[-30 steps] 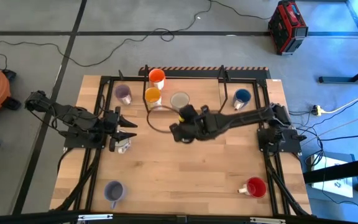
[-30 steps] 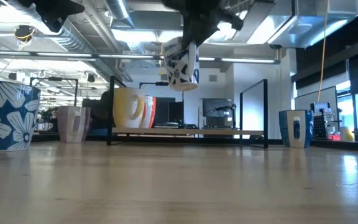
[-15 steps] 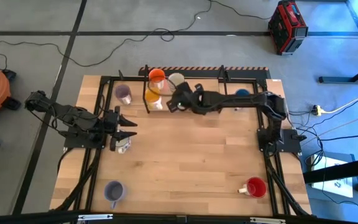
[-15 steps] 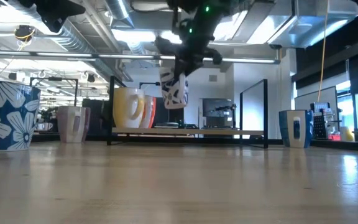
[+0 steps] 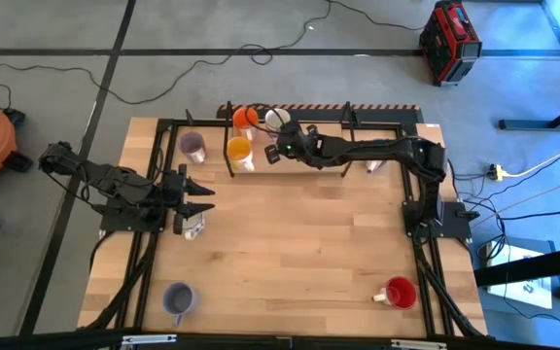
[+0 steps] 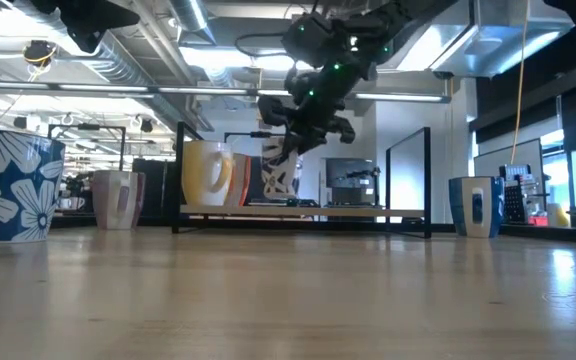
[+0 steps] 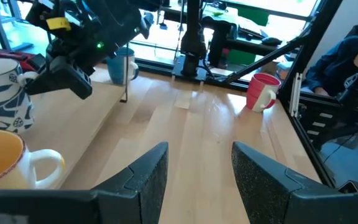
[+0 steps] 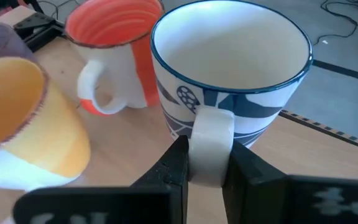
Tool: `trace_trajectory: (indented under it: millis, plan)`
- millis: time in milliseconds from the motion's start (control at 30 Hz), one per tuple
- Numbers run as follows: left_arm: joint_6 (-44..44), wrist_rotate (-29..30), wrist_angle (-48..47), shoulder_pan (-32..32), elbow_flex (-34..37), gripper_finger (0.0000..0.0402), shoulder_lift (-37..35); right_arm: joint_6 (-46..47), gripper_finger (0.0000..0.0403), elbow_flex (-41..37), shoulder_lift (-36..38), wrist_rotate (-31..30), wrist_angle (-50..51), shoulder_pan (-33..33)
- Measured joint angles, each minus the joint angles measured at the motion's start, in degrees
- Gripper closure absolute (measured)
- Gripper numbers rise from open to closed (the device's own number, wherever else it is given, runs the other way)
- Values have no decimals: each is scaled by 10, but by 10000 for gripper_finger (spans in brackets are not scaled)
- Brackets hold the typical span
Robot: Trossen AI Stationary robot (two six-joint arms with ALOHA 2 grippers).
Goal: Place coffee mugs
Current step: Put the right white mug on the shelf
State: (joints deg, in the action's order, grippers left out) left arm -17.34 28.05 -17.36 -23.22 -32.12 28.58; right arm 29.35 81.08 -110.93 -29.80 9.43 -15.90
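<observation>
High view: the worktop (image 5: 290, 253) lies bare across its middle. At its far edge the right gripper (image 5: 282, 141), arm stretched flat, has its jaws clamped on the handle of a white, blue-patterned mug (image 8: 229, 74), just beside the orange mug (image 5: 245, 119) and yellow mug (image 5: 239, 151). The left gripper (image 5: 197, 206) waits near the left edge, jaws apart.

A: Lighting? I note bright ceiling strip lights (image 6: 218, 50) glaring above the table (image 6: 288, 300).
B: Blur?
A: My yellow mug (image 8: 23, 118) close beside the white mug (image 8: 229, 81) reads soft.
</observation>
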Motion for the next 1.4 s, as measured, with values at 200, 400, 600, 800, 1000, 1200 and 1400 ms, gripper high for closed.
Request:
trace_trajectory:
  millis: [200,400,600,800,1000,1200,1400]
  plan:
    - [0,1,0,0,0,230,0,-51,359,-10,-19,18,-70,-4]
    - [1,17,2,0,0,230,0,-71,359,-11,-25,26,-67,-17]
    - [1,19,1,0,0,230,0,-93,359,-11,-32,49,-87,-26]
    - [0,20,1,0,0,230,0,-106,359,-11,-40,58,-101,-29]
    - [0,20,1,0,0,230,0,-111,359,-11,-45,61,-100,-29]
    - [0,20,2,0,0,230,0,-117,355,-10,-45,67,-100,-29]
    - [0,19,2,0,0,230,0,-117,320,-10,-45,74,-100,-29]
